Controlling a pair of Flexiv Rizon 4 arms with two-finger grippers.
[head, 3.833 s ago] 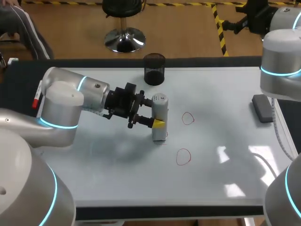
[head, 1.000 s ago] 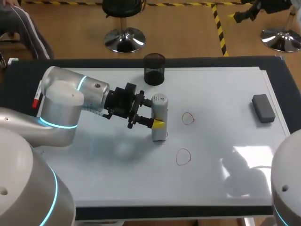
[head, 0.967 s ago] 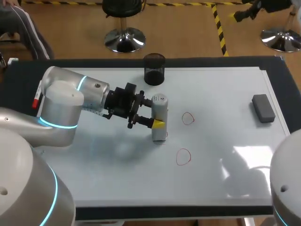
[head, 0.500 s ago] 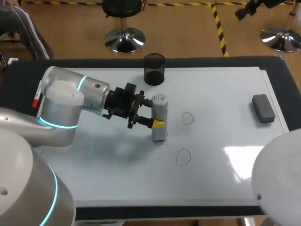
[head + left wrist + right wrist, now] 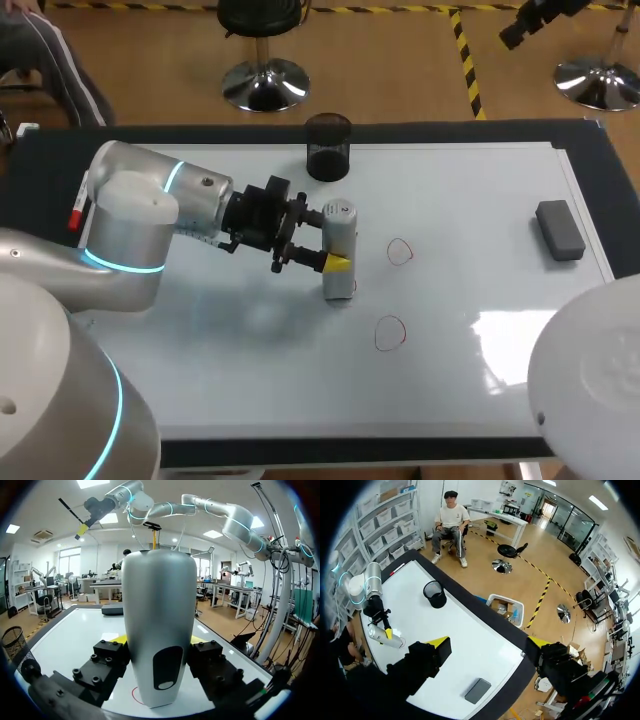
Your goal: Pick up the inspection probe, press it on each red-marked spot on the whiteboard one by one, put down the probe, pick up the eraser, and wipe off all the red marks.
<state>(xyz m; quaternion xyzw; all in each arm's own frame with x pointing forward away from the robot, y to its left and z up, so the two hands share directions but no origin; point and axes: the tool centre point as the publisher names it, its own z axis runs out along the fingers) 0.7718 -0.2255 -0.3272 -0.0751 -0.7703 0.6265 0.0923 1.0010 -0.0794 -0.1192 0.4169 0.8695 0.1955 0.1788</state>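
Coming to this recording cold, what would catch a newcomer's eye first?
The left gripper is shut on the tall silver inspection probe, which stands upright near the middle of the whiteboard with its tip on a red mark. Beside the probe, towards the board's right end, lie an upper red circle and a lower red circle. The grey eraser lies alone near the right edge, and the right gripper hangs open high above the table.

**Three viewpoints, two high and one low**

The head camera sits high behind the robot and looks down over the whole tabletop (image 5: pixel 150 140). The left wrist camera lies low and very near, facing along the whiteboard (image 5: pixel 75 645), with the probe (image 5: pixel 159 625) filling its middle. The right wrist camera hangs far above, looking down on the whole whiteboard. All three share whiteboard and probe. The head and right wrist views also share the eraser (image 5: pixel 558 230).
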